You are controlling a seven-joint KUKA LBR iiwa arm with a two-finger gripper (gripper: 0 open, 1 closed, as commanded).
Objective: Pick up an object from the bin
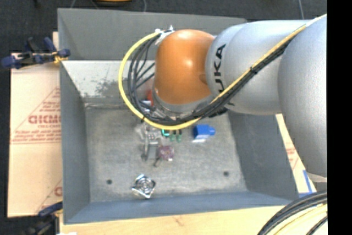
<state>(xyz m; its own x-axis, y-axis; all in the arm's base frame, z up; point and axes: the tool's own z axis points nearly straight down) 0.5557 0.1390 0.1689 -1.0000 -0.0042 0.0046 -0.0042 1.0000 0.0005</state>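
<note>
A small purple and dark thing (165, 153) lies on the floor of the bin (104, 140) near its middle, just beside the gripper (147, 149); its shape is too small to tell. Farther toward the right wall sits a bright blue block (204, 131), flat on the floor, with a small white piece (198, 140) touching its near edge. Between the block and the purple thing show a few green bits (175, 135), partly hidden. A shiny silver crumpled thing (144, 186) lies alone near the front wall, well apart from the rest. A red thing (147, 103), mostly hidden, peeks out near the back wall
</note>
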